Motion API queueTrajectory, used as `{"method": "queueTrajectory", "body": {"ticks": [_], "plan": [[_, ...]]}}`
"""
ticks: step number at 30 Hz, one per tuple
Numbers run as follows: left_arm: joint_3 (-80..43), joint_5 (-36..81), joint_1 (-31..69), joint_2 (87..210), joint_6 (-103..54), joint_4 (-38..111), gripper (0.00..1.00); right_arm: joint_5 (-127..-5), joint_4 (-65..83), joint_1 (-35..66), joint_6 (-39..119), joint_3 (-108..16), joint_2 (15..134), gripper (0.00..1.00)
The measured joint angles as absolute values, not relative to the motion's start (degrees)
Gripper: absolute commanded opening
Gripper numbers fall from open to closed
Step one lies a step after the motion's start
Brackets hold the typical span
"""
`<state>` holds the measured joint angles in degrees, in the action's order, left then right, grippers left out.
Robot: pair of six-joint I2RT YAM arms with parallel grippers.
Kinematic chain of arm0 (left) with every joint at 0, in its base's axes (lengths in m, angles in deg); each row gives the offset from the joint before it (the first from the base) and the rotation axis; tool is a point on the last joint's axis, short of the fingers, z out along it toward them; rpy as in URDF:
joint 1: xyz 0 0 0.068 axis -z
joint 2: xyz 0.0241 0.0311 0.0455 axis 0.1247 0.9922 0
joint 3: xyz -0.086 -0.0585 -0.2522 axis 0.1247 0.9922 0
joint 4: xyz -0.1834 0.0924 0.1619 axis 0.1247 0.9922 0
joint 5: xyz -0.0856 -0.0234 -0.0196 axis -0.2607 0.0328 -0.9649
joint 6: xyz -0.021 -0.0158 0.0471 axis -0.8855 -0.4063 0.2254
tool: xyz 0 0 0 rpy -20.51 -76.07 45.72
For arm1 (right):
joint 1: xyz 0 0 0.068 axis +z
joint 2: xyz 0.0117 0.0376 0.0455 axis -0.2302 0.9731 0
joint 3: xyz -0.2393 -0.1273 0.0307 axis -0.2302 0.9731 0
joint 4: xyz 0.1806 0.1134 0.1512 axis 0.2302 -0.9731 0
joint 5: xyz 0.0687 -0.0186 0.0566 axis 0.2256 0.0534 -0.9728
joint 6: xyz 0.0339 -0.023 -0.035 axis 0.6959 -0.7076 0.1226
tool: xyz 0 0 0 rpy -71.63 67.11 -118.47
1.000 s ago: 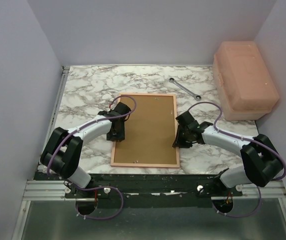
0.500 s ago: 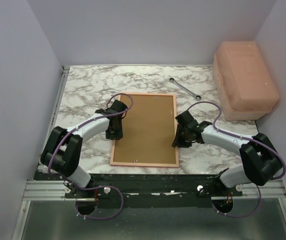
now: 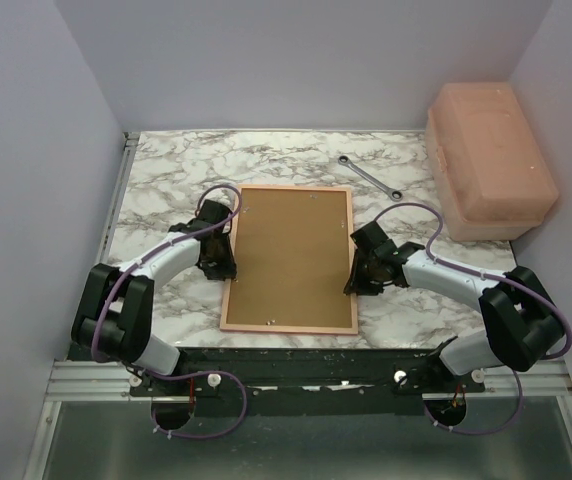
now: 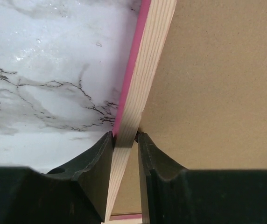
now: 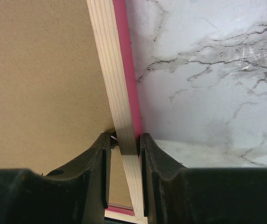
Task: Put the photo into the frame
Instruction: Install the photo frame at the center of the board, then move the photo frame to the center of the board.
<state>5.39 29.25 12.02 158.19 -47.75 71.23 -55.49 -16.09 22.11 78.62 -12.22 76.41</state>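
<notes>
The frame lies face down in the middle of the marble table, its pale wood reverse up and the brown backing panel set inside it. The photo is hidden. My left gripper is shut on the frame's left rail. In the left wrist view the wood rail with its pink edge runs between the fingers. My right gripper is shut on the right rail. The right wrist view shows that rail pinched between the fingers, with the backing panel on the left.
A metal wrench lies on the table behind the frame on the right. A large salmon-coloured box stands at the back right corner. Walls enclose the table at the left, back and right.
My left gripper has closed on the frame's left rail. The frame's far end has stayed in place. The right gripper has stayed on the right rail.
</notes>
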Motion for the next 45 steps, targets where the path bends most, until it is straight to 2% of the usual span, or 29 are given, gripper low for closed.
{"method": "queueTrajectory", "body": {"ticks": [6, 7, 10, 11, 13, 17, 19, 21, 23, 26, 35, 45], "plan": [[6.87, 26.85, 11.08, 156.6, -47.71, 69.76, 0.0, -55.51, -16.11, 22.11, 78.6, -12.27, 76.26, 0.03], [7.09, 26.78, 11.08, 156.34, -47.54, 69.52, 0.04, -55.56, -16.13, 22.11, 78.62, -12.29, 76.26, 0.04], [7.29, 26.41, 10.95, 156.16, -47.12, 69.3, 0.35, -55.66, -16.35, 22.11, 78.42, -12.53, 76.37, 0.07], [7.33, 26.34, 10.93, 156.16, -46.97, 69.3, 0.42, -55.71, -16.48, 22.11, 78.35, -12.7, 76.5, 0.08], [7.49, 25.88, 10.71, 156.03, -47.75, 69.37, 0.51, -55.84, -16.92, 22.09, 78.2, -13.18, 76.87, 0.1], [8.08, 24.62, 10.93, 154.28, -48.59, 69.5, 0.6, -56.1, -17.22, 22.09, 78.14, -14.01, 77.59, 0.17], [8.25, 24.57, 10.95, 153.3, -48.78, 69.7, 0.64, -56.15, -17.49, 22.11, 78.09, -14.52, 78.03, 0.36], [8.27, 24.57, 10.95, 152.31, -48.94, 69.94, 0.67, -56.17, -18.03, 22.11, 77.81, -15.13, 78.4, 0.56], [8.27, 24.57, 10.9, 151.61, -48.96, 69.94, 0.67, -56.1, -18.51, 22.09, 77.17, -16.03, 79.12, 0.69], [8.27, 24.55, 10.58, 151.7, -48.96, 70.0, 0.68, -55.95, -18.75, 21.74, 76.04, -17.77, 80.41, 0.81], [8.75, 20.62, 10.16, 154.91, -49.37, 68.01, 0.68, -56.91, -18.47, 18.05, 73.5, -24.24, 86.49, 0.84], [11.0, 15.83, 16.37, 154.76, -51.23, 65.09, 0.68, -59.53, -20.33, 16.73, 71.67, -21.99, 83.56, 0.84]]}}
